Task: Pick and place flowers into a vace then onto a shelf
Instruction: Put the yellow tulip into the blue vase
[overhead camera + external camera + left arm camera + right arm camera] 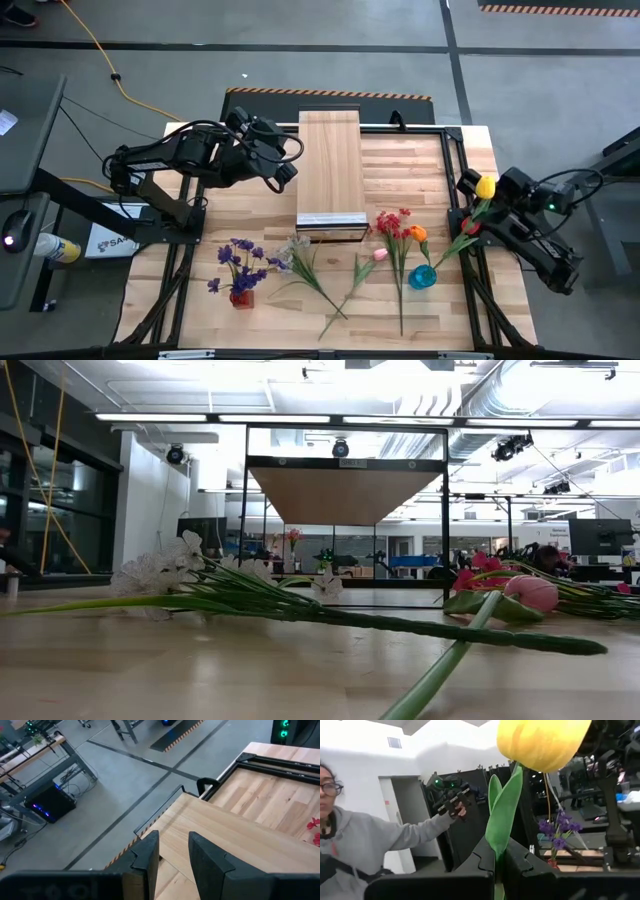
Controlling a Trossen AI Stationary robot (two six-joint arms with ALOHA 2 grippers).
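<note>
We judge the pick step is in hand: right claw [499, 851] clamped on the stem of a yellow tulip [485, 187], lifted at the worktop's [400, 160] right edge. Blue vase [422, 277] sits near, toward the front. Next move calls for lowering the stem into it. Left claw [173, 851] hangs beside the shelf [330, 165], fingers part-open, holding nothing.

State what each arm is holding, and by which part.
Right gripper holds the yellow tulip by its stem, below the leaf. Left gripper holds nothing.
</note>
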